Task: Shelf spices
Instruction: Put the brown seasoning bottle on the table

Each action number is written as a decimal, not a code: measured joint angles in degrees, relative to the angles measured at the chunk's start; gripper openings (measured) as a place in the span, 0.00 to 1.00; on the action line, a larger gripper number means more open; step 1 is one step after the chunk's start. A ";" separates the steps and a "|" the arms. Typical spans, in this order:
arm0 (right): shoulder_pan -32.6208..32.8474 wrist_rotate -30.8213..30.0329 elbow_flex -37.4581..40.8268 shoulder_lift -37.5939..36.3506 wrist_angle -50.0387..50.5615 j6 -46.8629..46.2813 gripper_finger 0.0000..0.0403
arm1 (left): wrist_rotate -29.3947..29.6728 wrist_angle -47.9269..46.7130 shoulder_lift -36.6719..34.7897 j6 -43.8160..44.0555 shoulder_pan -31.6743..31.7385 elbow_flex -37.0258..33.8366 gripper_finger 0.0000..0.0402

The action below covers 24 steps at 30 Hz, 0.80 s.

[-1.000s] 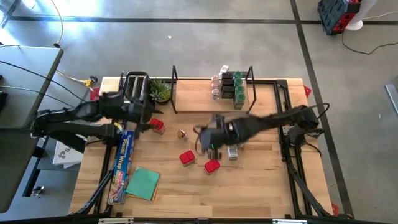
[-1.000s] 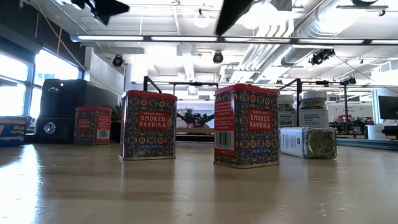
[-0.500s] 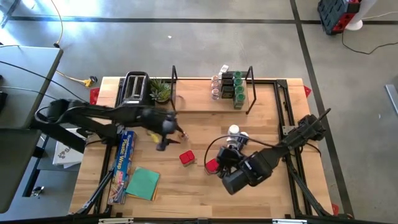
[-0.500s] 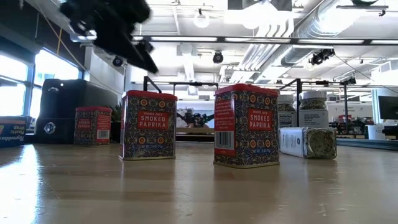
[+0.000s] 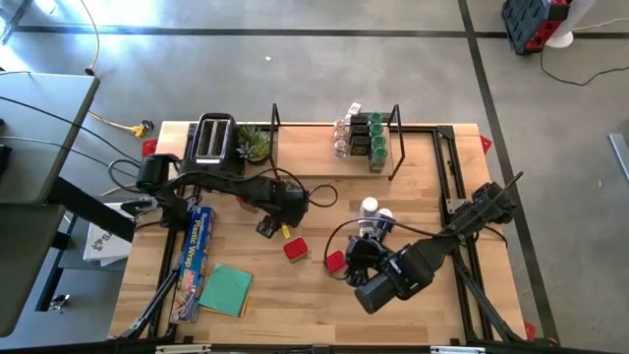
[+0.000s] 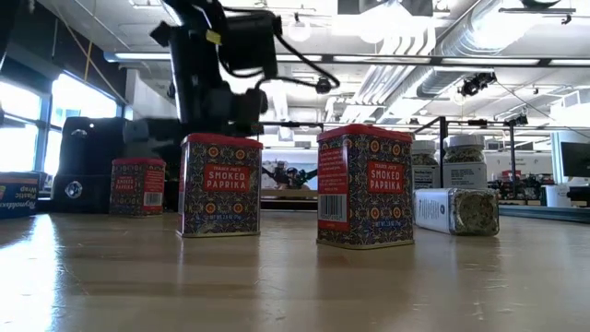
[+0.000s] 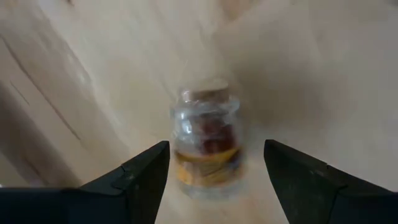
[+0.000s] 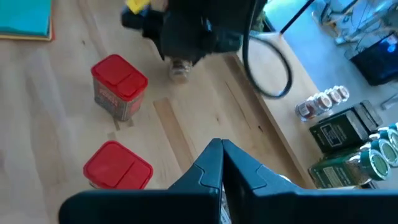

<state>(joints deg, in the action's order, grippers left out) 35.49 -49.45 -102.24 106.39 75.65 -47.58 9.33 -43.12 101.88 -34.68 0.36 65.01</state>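
A small clear jar (image 7: 208, 146) with brownish contents stands on the table near the middle. My left gripper (image 7: 216, 149) hangs open just above it, pointing down, one finger on either side, touching nothing; the right wrist view shows the jar (image 8: 180, 71) below that gripper (image 8: 186, 37). Two red tins (image 5: 295, 249) (image 5: 335, 262) stand nearer the front. My right gripper (image 8: 222, 158) is shut and empty, raised beside the tins. The shelf (image 5: 314, 162) at the far edge carries several jars (image 5: 362, 138).
A black toaster (image 5: 211, 140) and a plant (image 5: 254, 145) stand at the far left. A blue foil box (image 5: 197, 246) and a teal cloth (image 5: 226, 290) lie at the near left. A third red tin (image 6: 138, 184) and a jar on its side (image 6: 456, 210) also show.
My left gripper has gone from beside the toaster toward the table's middle and down over the small jar, tipping from nearly level until it points down, still open. My right arm has swung from over the red tins toward the near right, its gripper still shut.
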 joint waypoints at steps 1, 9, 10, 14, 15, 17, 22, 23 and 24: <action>0.48 -0.54 0.00 0.00 0.01 -0.08 0.00 | 1.09 0.17 0.80 -0.42 0.00 0.00 0.64; 3.26 -5.09 0.00 0.00 -0.01 -2.60 0.00 | -0.16 3.65 2.78 -0.25 0.02 -0.04 0.63; 3.45 -5.48 0.00 0.00 -0.01 -2.98 0.00 | -0.24 3.56 2.73 0.15 0.12 -0.02 0.62; 3.72 -6.63 0.00 0.00 -0.03 -4.05 0.00 | -0.21 3.07 2.45 1.47 1.13 -0.02 0.53; 3.71 -7.24 0.00 0.02 -0.04 -4.05 0.00 | -0.20 2.81 2.45 1.51 1.35 -0.02 0.50; 3.69 -7.72 0.00 0.02 -0.03 -3.94 0.00 | -0.12 2.80 2.33 1.44 1.84 -0.02 0.44; 5.11 -12.30 0.00 0.04 2.26 -3.34 0.00 | 1.81 2.44 -1.40 1.46 2.47 0.21 0.42; 5.56 -13.19 0.00 0.04 3.46 -4.35 0.00 | 2.04 2.65 -2.82 1.48 2.69 0.58 0.42; 5.98 -13.70 0.00 0.04 4.91 -5.74 0.00 | 2.20 2.97 -4.31 1.43 3.01 1.06 0.42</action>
<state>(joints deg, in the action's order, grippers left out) 41.47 -63.15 -102.24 106.43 80.56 -53.33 11.54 -40.14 97.57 -33.24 3.37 66.07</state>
